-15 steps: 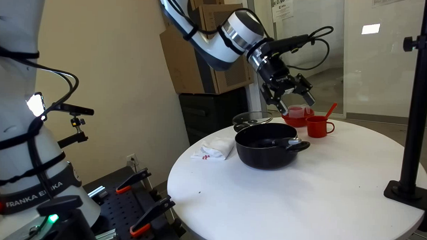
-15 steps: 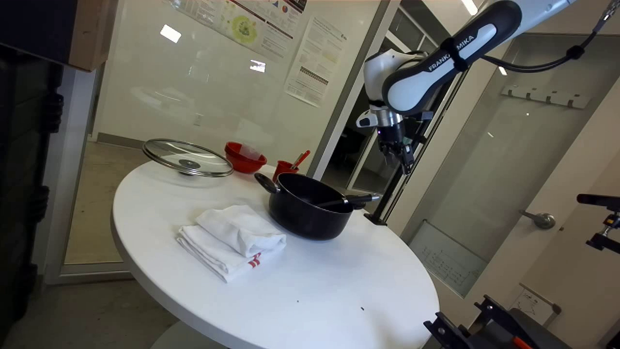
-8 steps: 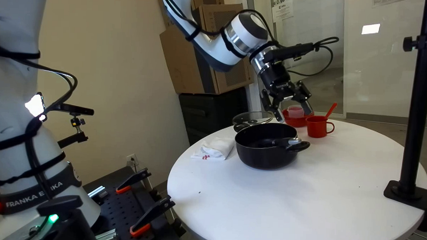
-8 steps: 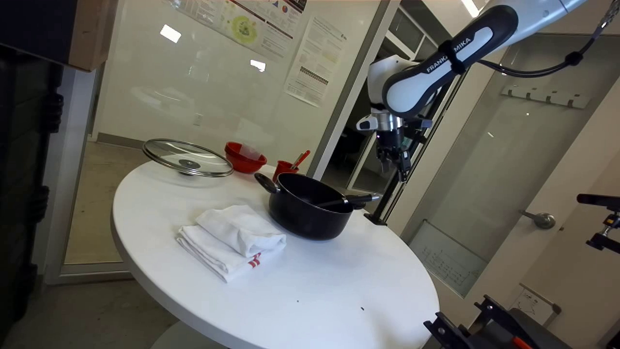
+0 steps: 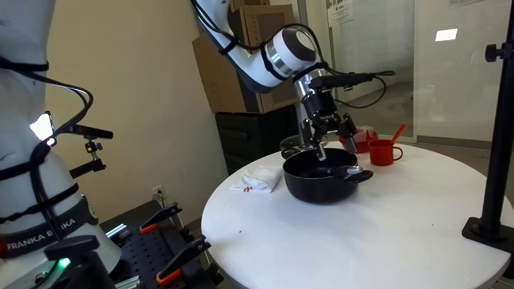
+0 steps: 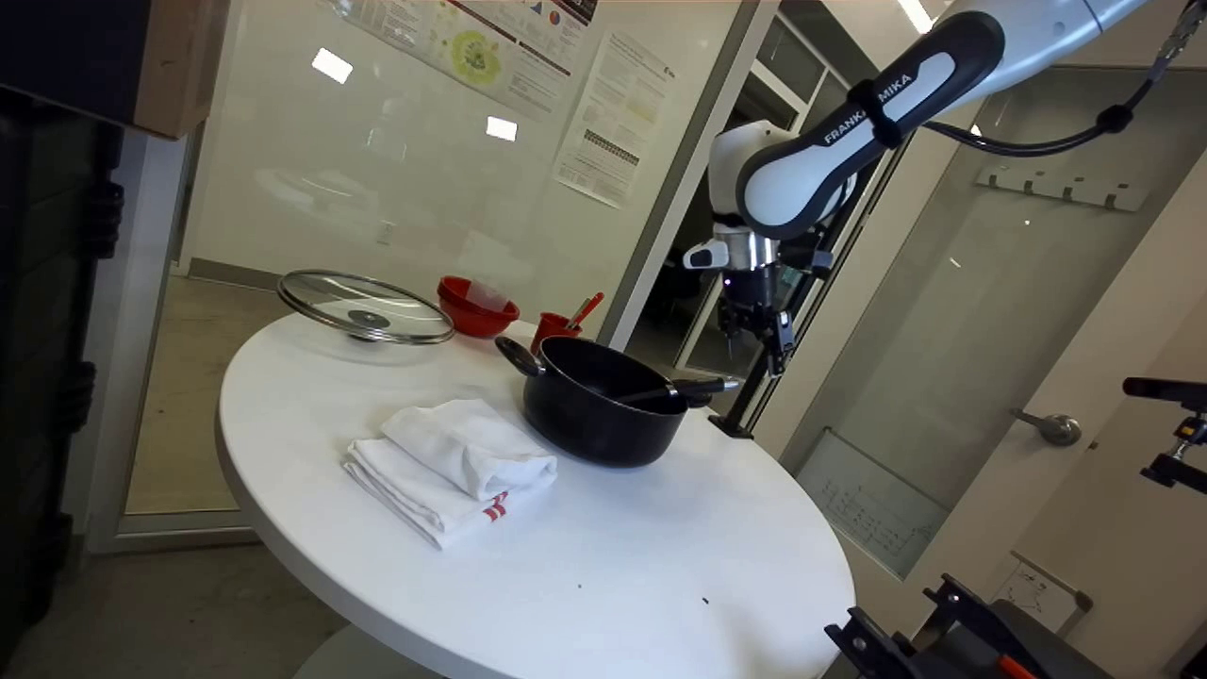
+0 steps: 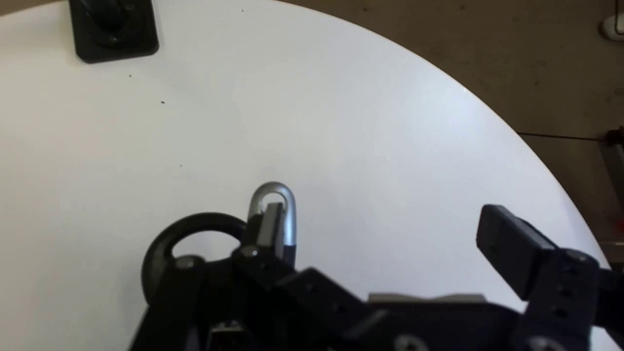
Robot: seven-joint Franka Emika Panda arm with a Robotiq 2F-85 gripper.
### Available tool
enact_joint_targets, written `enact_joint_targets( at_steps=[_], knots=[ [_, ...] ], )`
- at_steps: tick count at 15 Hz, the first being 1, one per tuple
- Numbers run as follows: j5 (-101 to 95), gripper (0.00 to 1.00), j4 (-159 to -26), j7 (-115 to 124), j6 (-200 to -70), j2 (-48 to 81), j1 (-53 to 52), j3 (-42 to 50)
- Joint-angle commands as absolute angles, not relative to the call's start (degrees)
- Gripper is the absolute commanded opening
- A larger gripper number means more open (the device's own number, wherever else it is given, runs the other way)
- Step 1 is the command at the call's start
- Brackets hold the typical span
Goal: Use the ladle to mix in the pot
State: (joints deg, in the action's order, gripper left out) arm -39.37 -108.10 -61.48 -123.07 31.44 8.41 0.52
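Wide, round black pot [image 5: 319,190] with short side handles [image 5: 360,178] stands on the round white bench [image 5: 343,250]. Clear glass lid [image 6: 366,304], metal-rimmed with a dark knob, is off, set near the pot but apart from it. Slim, long-handled grey-black ladle [image 6: 700,387] with a silver end leans across the pot's rim, beside one side handle; scoop end down inside, hidden from where I stand. Can't tell whether the pot holds anything.

Black metal jaws: spread wide, nothing between them, hanging above and just outside the pot, near the ladle's silver end. No contact that I can see; the ladle's handle looks nearer one side of the opening than its middle.

Progress, my reading: early. Lid off and ladle in the pot, so that much is done. Grip not yet made; mixing, I judge, not begun. To come: down around the handle, close on it, stir.

Folded white cloth [image 6: 457,464] beside the pot, red cup [image 5: 381,154] near it: likely no part in this.
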Motion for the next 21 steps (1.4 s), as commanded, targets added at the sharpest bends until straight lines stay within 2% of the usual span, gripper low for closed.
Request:
enact_joint_targets(
  at_steps=[1, 14, 21],
  knots=[
    [-40.05, 1.00, -109.61, -63.31, -124.89, 32.60, 7.49, 1.02],
    [-41.36, 1.00, -108.20, -62.37, -125.43, 32.97, 7.07, 1.84],
    [-45.88, 1.00, -98.94, -61.22, -123.63, 40.80, 5.23, 3.08]
  ],
)
